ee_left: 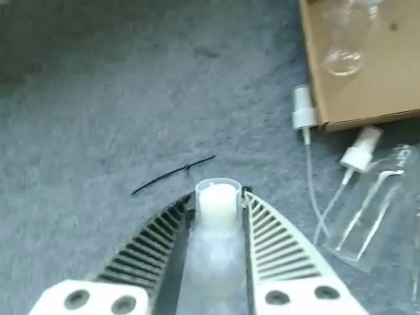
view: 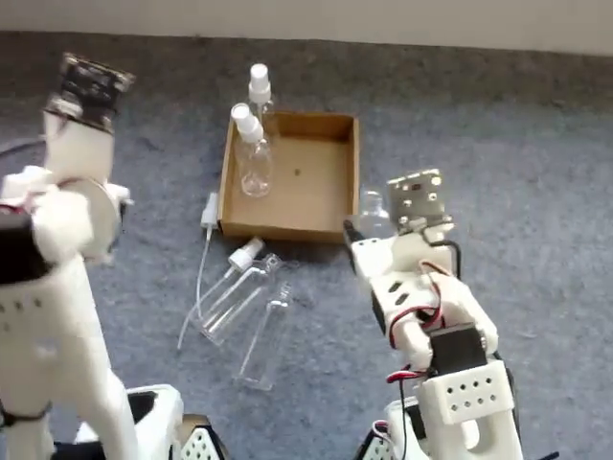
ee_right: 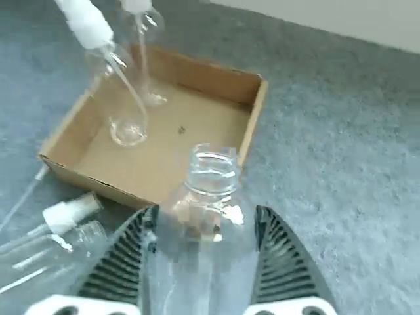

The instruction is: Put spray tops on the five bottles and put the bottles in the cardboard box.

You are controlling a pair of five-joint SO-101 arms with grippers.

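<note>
Grey carpet (view: 498, 115) as work surface.

Left gripper (ee_left: 216, 198): clenched on white cylindrical spray top (ee_left: 218, 211), long axis in line with the fingers.

Right gripper (ee_right: 207, 215): clamped around clear plastic bottle (ee_right: 210, 177), uncapped neck pointing away from the wrist toward brown cardboard box (view: 321, 196), just beside its near wall.

Box contents: two upright capped bottles (view: 255, 158), (view: 261, 96), along one wall.

On carpet beside box: two loose spray tops with dip tubes (view: 208, 216); two lying uncapped bottles (view: 266, 335), necks toward box.
</note>
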